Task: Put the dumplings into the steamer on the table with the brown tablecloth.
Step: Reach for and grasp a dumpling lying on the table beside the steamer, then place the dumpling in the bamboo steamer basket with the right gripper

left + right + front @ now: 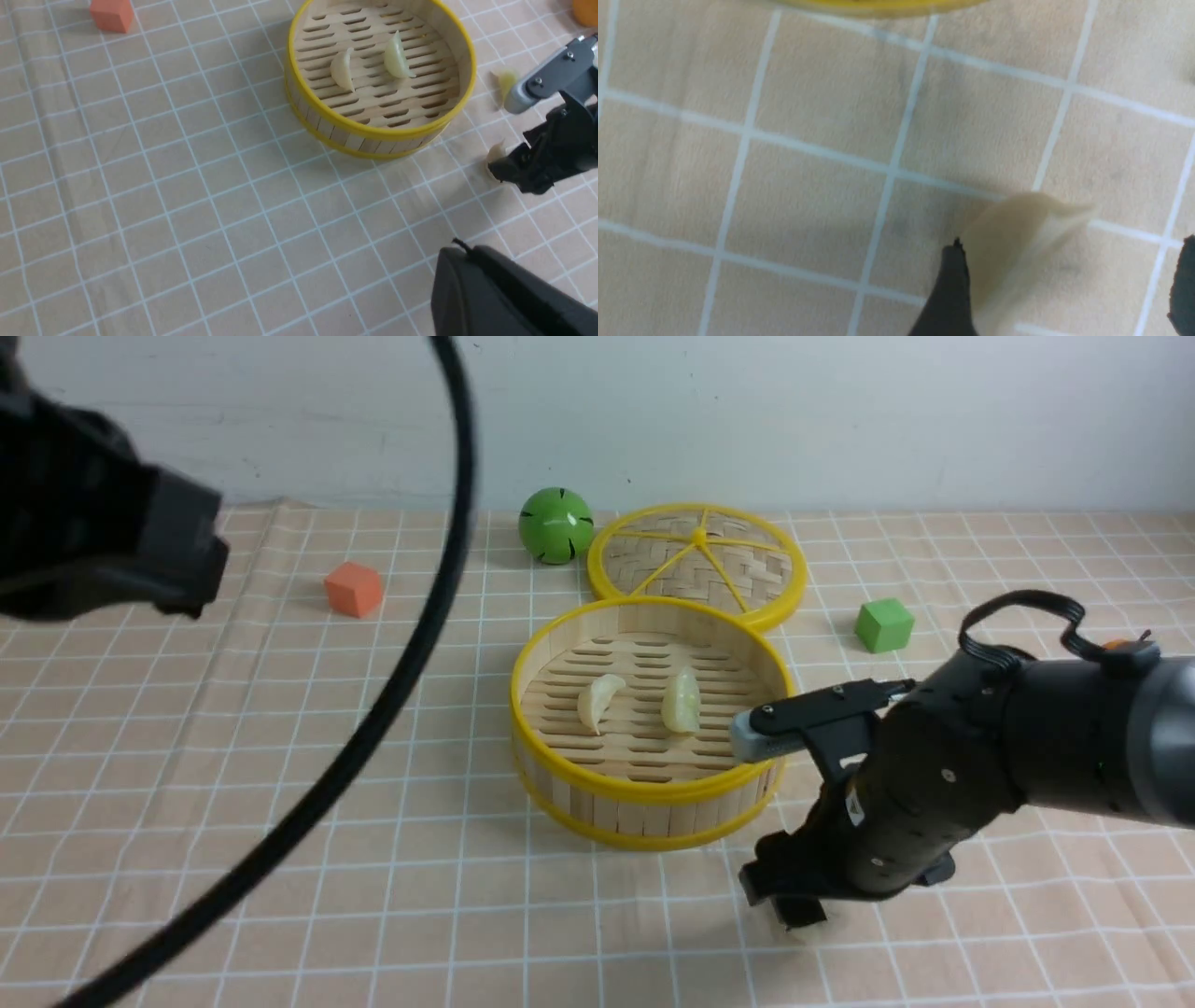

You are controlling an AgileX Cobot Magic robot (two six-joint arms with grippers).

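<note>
The steamer [644, 793] stands mid-table on the brown tablecloth [373, 821], with two pale dumplings [599, 702] [681, 700] on its slatted floor. My right gripper [789, 901] is low over the cloth, just in front and to the right of the steamer. In the right wrist view it [1069, 280] is open around a third dumpling [1017, 233], which lies on the cloth against one finger [952, 289]. In the left wrist view a fourth, blurred dumpling [506, 81] lies beside the steamer [373, 135]. My left gripper [460, 252] is shut, empty, high above the cloth.
The flat woven lid [698, 565] lies behind the steamer, with a green ball [555, 525] to its left. An orange cube [354, 589] sits at the back left, a green cube [883, 624] at the right. A black cable [411, 644] crosses the front view.
</note>
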